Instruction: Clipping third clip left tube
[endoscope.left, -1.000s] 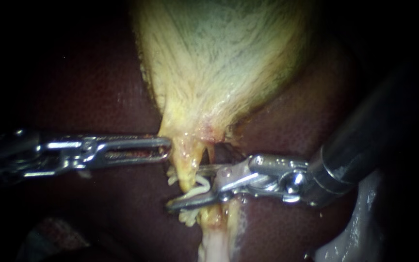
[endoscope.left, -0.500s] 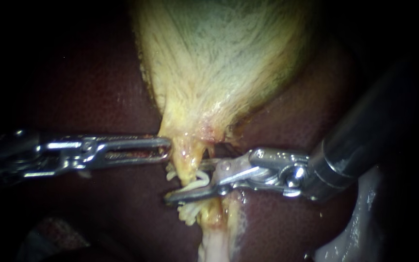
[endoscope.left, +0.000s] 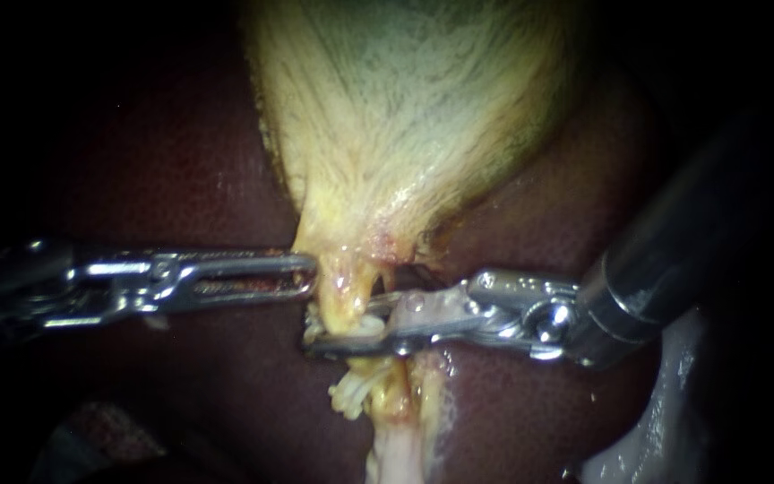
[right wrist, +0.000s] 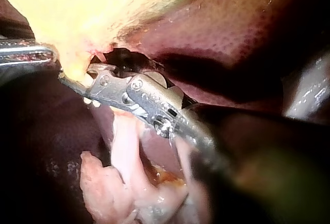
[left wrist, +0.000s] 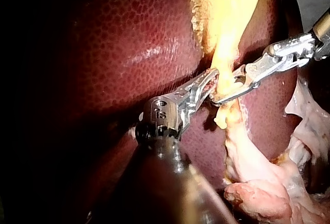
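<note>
Clamping narrowly around the left tube (endoscope.left: pixel 344 300), the right tool (endoscope.left: pixel 333 333) could misseat its clip (endoscope.left: pixel 365 326) if tissue slips.

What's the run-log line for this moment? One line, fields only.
right instrument: shut on left tube, white clip inside | left instrument: tip against gallbladder neck | step: clipping
</note>
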Robot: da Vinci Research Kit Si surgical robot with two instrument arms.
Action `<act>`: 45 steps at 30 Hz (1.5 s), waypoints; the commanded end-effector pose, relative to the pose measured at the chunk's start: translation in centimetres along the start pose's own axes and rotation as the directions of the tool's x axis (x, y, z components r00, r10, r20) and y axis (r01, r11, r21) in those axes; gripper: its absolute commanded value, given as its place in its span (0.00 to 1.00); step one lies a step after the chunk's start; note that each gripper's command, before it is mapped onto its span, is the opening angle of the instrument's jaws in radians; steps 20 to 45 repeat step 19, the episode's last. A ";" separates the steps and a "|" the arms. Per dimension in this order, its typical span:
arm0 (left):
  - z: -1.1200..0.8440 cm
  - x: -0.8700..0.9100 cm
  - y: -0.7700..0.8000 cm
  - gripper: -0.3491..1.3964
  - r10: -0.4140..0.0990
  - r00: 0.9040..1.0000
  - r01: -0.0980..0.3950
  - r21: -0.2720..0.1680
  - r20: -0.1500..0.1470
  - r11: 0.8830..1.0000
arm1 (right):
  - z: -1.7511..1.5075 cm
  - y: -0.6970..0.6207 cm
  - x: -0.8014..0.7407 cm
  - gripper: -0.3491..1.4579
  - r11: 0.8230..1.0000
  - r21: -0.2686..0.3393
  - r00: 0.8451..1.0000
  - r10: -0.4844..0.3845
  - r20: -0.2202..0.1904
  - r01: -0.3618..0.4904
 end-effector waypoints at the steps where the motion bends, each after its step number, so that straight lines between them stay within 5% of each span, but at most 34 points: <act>1: 0.00 0.00 0.00 0.00 0.000 1.000 0.000 0.000 0.000 1.000 | 0.00 0.01 -0.01 0.00 1.000 0.000 1.000 0.000 0.005 0.000; 45: 0.02 0.00 0.00 0.00 0.000 1.000 0.000 -0.001 0.000 1.000 | 0.01 0.01 -0.04 0.00 1.000 -0.003 1.000 -0.003 0.011 0.003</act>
